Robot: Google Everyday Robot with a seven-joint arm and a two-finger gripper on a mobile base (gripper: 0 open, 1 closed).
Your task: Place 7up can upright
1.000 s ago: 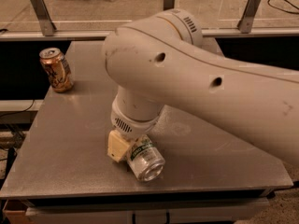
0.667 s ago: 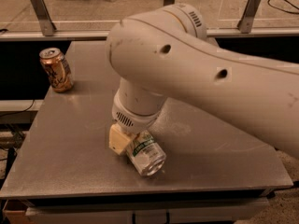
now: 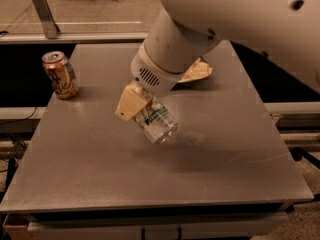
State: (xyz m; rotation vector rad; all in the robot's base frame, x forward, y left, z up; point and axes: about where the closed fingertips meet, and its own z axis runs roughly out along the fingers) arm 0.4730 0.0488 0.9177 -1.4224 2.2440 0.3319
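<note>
My end effector [image 3: 142,106], just left of frame centre, grips the 7up can [image 3: 157,124]. The can hangs below it over the bench [image 3: 225,174], long axis slanting toward lower right. I judge it needs swinging vertical.

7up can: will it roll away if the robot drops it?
Probably: the can hangs tilted in the hand over the middle of the table, so it would likely land on its round side and roll. It looks like thin metal, so probably light and easily dented.
</note>
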